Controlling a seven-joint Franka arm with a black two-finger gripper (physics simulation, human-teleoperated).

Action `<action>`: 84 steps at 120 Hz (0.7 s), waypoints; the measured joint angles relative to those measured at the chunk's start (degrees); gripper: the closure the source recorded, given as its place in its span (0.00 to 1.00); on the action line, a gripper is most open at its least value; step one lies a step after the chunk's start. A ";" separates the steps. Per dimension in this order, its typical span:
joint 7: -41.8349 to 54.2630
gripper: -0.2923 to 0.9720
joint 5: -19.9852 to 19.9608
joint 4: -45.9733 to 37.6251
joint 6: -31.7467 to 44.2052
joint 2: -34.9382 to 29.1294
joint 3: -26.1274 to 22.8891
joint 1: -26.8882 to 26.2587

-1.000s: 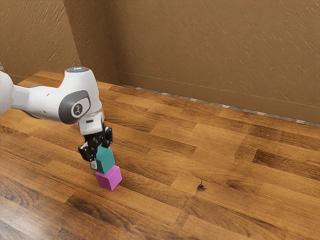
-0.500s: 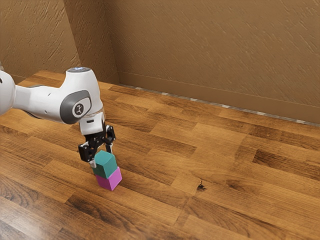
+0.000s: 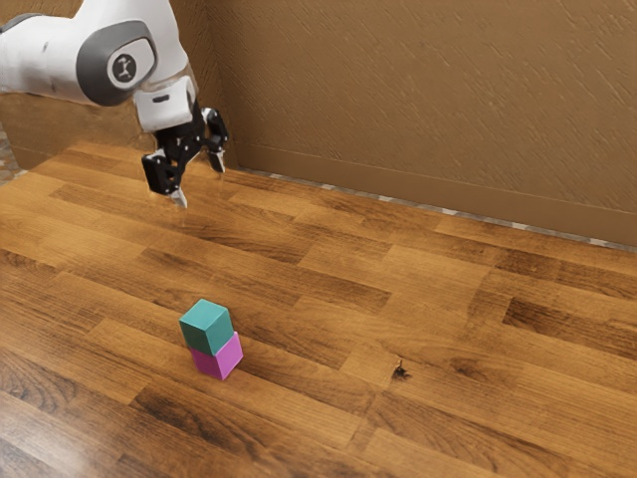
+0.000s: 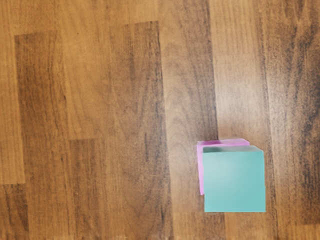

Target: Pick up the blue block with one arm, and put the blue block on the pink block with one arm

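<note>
Exterior camera stands raised at the side, angled down across the brown wood-plank worktop [image 3: 448,299] toward the tan walls. Wrist camera looks straight down from well above. Both share the teal-blue cube [image 3: 206,326] atop the pink cube [image 3: 223,359].

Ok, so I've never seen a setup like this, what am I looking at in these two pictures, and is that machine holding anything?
It is a white robot arm ending in a black two-finger gripper, rendered in a simulator. One picture comes from a camera at the side, the other from a camera on the arm's hand, looking down. On the brown wooden table a small blue-green block sits on a pink block. The gripper hangs well above the table, open and holding nothing.
</note>
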 joint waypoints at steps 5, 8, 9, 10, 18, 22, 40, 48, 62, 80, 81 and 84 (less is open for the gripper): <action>-1.95 0.24 1.47 7.94 -5.24 2.96 3.24 -3.24; -3.15 0.24 2.13 10.62 -7.90 3.83 5.40 -5.04; -3.54 0.24 2.32 11.31 -8.70 4.04 6.03 -5.49; -3.92 0.24 2.50 11.90 -9.46 4.22 6.57 -5.82; -7.11 0.23 3.57 15.74 -14.56 5.07 9.38 -6.15; -8.65 0.23 3.88 16.54 -16.53 5.26 9.97 -5.68; -14.61 0.23 4.17 17.47 -22.27 5.31 10.13 -6.47; -16.80 0.23 3.70 17.52 -23.71 5.32 10.24 -7.14; -20.11 0.23 3.30 17.53 -25.34 5.32 10.28 -6.98; -23.52 0.23 3.11 17.53 -26.43 5.32 10.29 -6.82; -23.69 0.23 3.11 17.53 -26.47 5.32 10.29 -6.82; -24.17 0.23 3.10 17.53 -26.58 5.32 10.29 -6.84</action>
